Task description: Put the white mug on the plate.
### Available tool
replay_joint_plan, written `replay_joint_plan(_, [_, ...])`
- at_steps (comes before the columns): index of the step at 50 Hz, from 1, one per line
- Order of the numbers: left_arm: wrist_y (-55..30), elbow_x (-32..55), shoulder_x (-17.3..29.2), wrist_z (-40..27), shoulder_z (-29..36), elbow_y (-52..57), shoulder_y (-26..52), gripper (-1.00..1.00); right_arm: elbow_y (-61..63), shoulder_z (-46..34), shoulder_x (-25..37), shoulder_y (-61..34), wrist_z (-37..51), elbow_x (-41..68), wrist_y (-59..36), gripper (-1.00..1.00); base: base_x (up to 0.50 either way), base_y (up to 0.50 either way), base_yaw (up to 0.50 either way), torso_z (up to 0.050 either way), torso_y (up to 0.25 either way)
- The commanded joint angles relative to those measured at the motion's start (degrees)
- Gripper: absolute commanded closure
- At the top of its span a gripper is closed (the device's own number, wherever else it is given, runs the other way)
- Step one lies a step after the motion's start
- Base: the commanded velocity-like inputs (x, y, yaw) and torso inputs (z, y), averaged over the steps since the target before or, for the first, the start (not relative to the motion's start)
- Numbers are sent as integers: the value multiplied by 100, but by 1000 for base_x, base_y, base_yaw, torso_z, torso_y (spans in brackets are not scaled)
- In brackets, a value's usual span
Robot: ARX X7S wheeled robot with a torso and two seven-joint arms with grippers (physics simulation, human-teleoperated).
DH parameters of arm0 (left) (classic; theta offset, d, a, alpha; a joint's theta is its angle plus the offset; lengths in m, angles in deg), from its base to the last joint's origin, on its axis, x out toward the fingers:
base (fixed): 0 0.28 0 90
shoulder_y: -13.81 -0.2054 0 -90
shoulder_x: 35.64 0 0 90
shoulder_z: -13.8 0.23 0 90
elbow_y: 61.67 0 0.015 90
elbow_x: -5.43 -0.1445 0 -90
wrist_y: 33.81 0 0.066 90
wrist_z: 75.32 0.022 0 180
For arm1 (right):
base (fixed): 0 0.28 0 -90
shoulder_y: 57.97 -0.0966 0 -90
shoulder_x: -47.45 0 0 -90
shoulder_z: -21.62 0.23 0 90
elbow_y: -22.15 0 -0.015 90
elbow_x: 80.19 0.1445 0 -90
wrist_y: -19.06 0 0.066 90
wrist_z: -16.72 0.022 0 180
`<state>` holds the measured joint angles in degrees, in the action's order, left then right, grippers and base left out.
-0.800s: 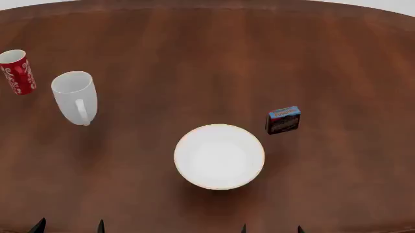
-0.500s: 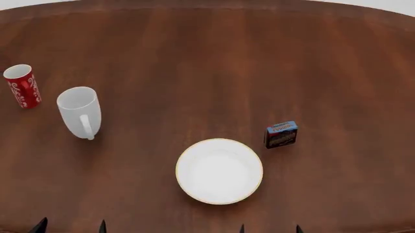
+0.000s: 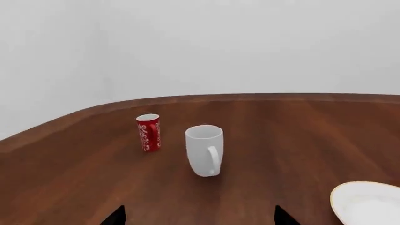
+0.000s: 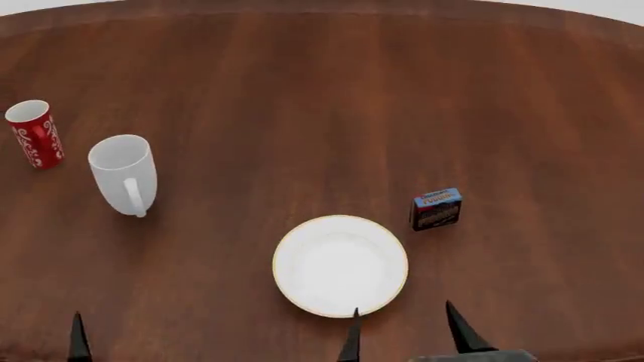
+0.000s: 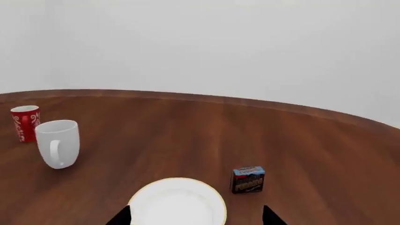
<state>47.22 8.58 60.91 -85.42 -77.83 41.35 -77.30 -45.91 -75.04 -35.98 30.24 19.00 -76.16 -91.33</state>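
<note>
The white mug (image 4: 123, 175) stands upright at the table's left, handle toward me; it also shows in the left wrist view (image 3: 205, 150) and the right wrist view (image 5: 58, 143). The plate (image 4: 340, 265), white with a tan-gold rim, lies empty at the front centre and shows in the right wrist view (image 5: 178, 202). My right gripper (image 4: 403, 332) is open and empty, its tips at the plate's near right edge. My left gripper (image 3: 200, 218) is open and empty, well short of the mug; only one of its fingertips (image 4: 78, 338) shows in the head view.
A red mug with white swirls (image 4: 33, 133) stands just left of and behind the white mug. A small blue-and-black box (image 4: 437, 209) stands right of the plate. The brown wooden table (image 4: 322, 90) curves away at the back.
The head view shifted at first, so everything slid down the picture, then held still. The right gripper's tips rose up to the plate's near edge. Nothing on the table moved.
</note>
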Motion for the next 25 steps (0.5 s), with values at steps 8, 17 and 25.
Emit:
replay_joint_plan(8, [-1383, 551, 302, -965, -1849, 1512, -180, -100, 1468, -586, 315, -1386, -91, 141, -3095, -100, 0, 0, 0, 0, 0])
replay_joint_plan(17, [-1635, 664, 459, -1091, -2315, 1774, -354, -100, 1847, -223, 108, -2164, -391, 776, -4331, -100, 0, 0, 0, 0, 0])
replay_joint_plan(25, [-1651, 642, 425, -1204, -2441, 2042, -570, -100, 2275, 86, -186, -3296, -633, 1343, -6152, -100, 0, 0, 0, 0, 0])
